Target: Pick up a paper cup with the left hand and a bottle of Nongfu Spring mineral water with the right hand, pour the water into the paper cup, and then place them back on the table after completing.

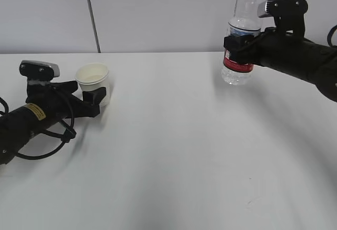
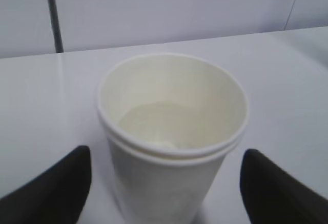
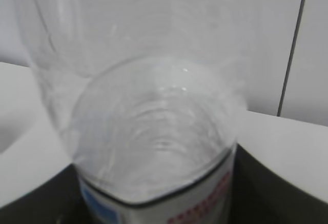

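Observation:
A white paper cup [image 1: 93, 81] stands upright on the white table [image 1: 184, 151] at the left. My left gripper [image 1: 95, 96], on the arm with the yellow sticker, is open around it. In the left wrist view the cup [image 2: 171, 131] sits between the two black fingers [image 2: 59, 185], with a gap on each side. My right gripper [image 1: 239, 48] is shut on a Nongfu Spring bottle [image 1: 243, 32] with a red label and holds it upright above the table at the back right. Clear water [image 3: 154, 131] fills its lower part. The cup's pale inside shows; I cannot tell whether it holds water.
A plain grey wall with a dark vertical seam [image 1: 91, 14] stands behind the table. Black cables [image 1: 50, 146] trail beside the left arm. Nothing else stands on the table.

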### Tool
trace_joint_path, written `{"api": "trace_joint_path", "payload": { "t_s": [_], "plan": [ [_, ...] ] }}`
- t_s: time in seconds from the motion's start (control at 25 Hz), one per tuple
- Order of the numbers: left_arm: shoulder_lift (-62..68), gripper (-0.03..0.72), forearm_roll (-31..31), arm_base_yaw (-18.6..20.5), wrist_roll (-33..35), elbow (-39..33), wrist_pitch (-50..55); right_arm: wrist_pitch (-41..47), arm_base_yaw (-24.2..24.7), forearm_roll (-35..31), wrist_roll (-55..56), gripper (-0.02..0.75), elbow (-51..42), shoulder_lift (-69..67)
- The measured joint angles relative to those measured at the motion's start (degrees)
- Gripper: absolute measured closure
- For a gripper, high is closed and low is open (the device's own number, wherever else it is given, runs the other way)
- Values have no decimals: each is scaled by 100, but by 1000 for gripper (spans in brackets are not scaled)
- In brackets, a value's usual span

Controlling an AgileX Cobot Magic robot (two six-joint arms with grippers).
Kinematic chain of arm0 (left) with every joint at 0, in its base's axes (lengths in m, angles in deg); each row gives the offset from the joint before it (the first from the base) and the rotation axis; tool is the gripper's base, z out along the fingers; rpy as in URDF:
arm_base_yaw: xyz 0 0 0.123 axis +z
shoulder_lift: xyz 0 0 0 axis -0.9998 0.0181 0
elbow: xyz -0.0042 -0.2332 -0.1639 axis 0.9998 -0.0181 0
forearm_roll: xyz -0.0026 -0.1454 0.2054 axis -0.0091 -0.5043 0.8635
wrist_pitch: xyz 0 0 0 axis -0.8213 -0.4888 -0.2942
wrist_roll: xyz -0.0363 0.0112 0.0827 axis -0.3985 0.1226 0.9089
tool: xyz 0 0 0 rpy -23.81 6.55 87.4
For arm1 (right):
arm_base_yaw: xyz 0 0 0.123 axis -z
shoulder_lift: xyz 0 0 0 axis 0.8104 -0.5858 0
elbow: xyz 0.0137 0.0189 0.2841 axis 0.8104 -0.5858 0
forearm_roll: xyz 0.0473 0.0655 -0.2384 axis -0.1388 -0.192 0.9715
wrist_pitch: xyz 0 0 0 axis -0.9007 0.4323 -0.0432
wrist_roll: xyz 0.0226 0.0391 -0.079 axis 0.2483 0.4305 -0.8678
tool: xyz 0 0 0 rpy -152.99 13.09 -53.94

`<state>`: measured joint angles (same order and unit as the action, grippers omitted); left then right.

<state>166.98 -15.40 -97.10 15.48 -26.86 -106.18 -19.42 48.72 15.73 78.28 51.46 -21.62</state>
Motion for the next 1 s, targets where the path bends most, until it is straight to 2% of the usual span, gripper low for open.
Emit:
{"api": "trace_joint_path", "payload": {
  "t_s": [0.28, 0.64, 1.0],
  "plan": [
    [-419, 144, -132, 0, 190, -426, -20, -479, 0, 128, 0, 330, 0, -499],
    [-517, 144, -127, 0, 191, -519, -21, -1440, 0, 233, 0, 330, 0, -1166],
    [-529, 143, -121, 0, 191, -607, -26, -1555, 0, 149, -45, 330, 44, -1484]
  ]
}}
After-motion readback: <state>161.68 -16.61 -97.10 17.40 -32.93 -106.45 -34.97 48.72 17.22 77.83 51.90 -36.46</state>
